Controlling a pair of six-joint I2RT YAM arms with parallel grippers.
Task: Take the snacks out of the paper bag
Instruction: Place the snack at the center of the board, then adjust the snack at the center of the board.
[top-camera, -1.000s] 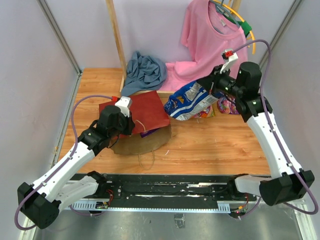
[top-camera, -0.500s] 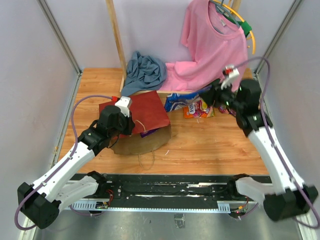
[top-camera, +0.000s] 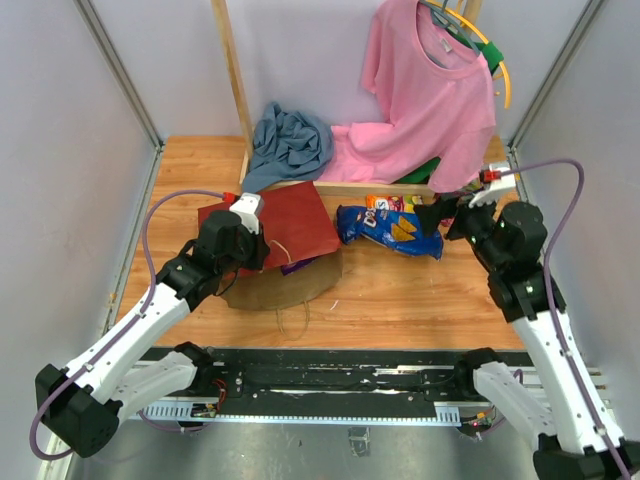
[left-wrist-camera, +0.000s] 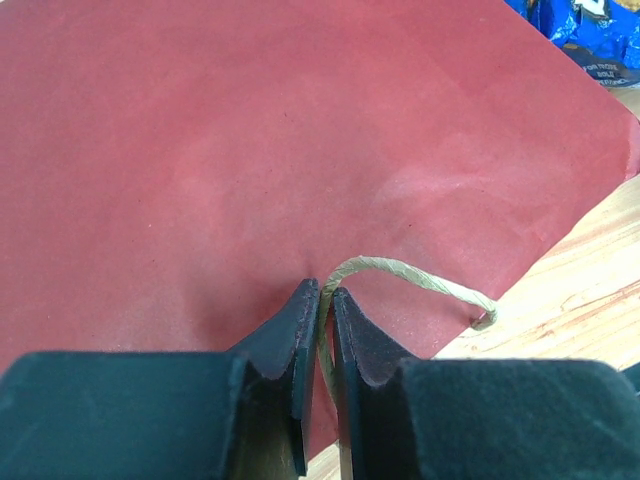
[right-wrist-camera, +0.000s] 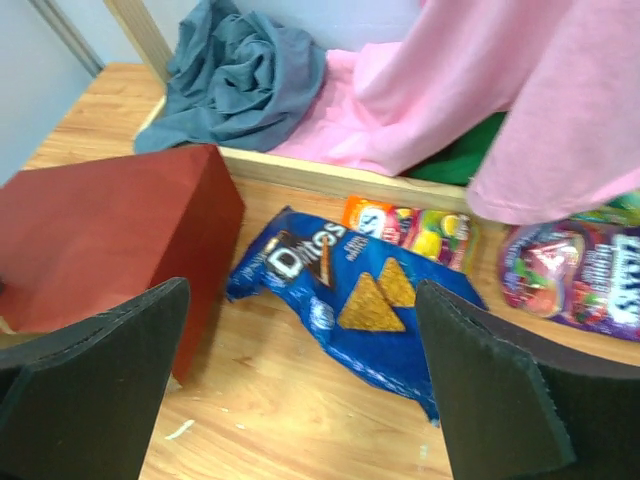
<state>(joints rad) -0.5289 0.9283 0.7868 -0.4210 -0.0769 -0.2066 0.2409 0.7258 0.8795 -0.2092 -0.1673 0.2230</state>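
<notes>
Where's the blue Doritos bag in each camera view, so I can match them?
Top external: Doritos bag centre right, just right of the red paper bag.
Left wrist: Doritos bag, only a corner, top right.
Right wrist: Doritos bag in the centre.
Shared landmark: the red paper bag, to its left in every view.

You see the paper bag (left-wrist-camera: 250, 150) as matt dark-red paper, smooth with faint creases. Its twine handle (left-wrist-camera: 405, 272) is rough twisted cord. The blue Doritos bag (right-wrist-camera: 345, 295), orange packet (right-wrist-camera: 405, 222) and purple packet (right-wrist-camera: 565, 275) are glossy, crinkled film. Your table (top-camera: 420, 295) is smooth, grained wood. The pink shirt (top-camera: 430, 90) and blue-grey cloth (top-camera: 290, 140) look soft and matt. The left gripper (left-wrist-camera: 322, 292) has matt black, faintly grainy pads (left-wrist-camera: 295, 345).
</notes>
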